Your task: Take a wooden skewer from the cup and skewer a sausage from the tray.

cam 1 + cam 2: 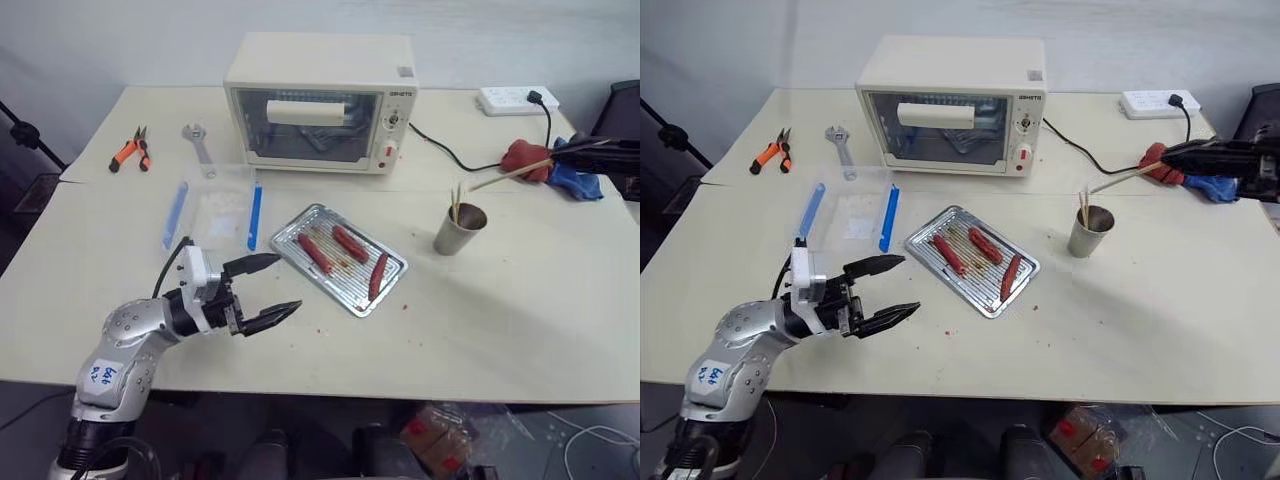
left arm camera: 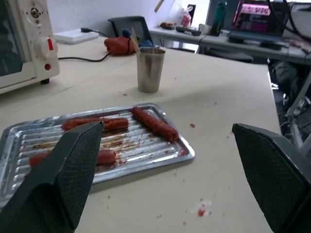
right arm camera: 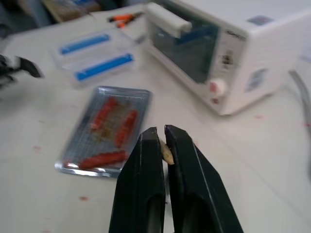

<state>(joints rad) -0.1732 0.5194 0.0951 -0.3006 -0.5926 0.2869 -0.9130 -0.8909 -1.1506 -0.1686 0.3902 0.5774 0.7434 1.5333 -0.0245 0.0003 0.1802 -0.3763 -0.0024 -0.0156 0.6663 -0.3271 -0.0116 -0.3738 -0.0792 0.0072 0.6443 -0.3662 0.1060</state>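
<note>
Right eye view: wooden skewer (image 1: pixel 1118 180) roughly level, free end apparently toward cup (image 1: pixel 1087 231).

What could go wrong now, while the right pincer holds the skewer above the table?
1. The right pincer grips the wooden skewer only at its end, so the stick could pivot or slip when pushed into a sausage.
2. The sausage lies loose on the ribbed tray; it may roll away from the point.
3. The left pincer stands open beside the tray, touching nothing, so the tray may slide.
</note>
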